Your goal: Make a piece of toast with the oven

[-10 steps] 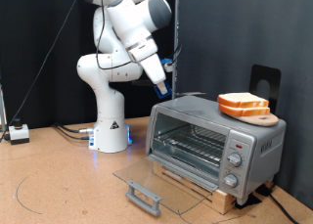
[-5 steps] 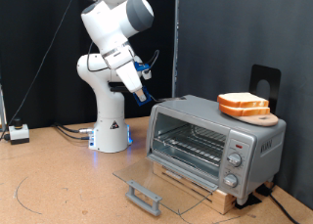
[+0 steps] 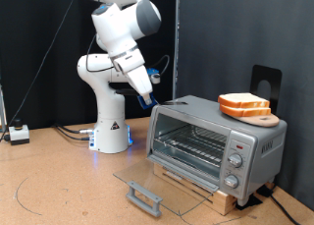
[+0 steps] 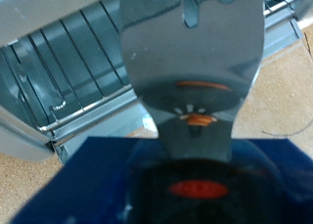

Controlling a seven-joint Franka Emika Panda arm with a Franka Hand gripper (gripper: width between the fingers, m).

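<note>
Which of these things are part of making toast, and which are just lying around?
Part of the job:
- oven, door open
- bread slices on top of the oven
- end effector, above the oven's corner at the exterior view's left

Lying about:
- small white box
- black stand

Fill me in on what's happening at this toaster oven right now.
The oven sits with its glass door folded down flat and its wire rack bare. Two slices of bread are stacked on a small board on the oven's roof, untouched. The arm's end effector hangs in the air off the oven's upper corner on the exterior view's left, carrying a metal spatula.
</note>
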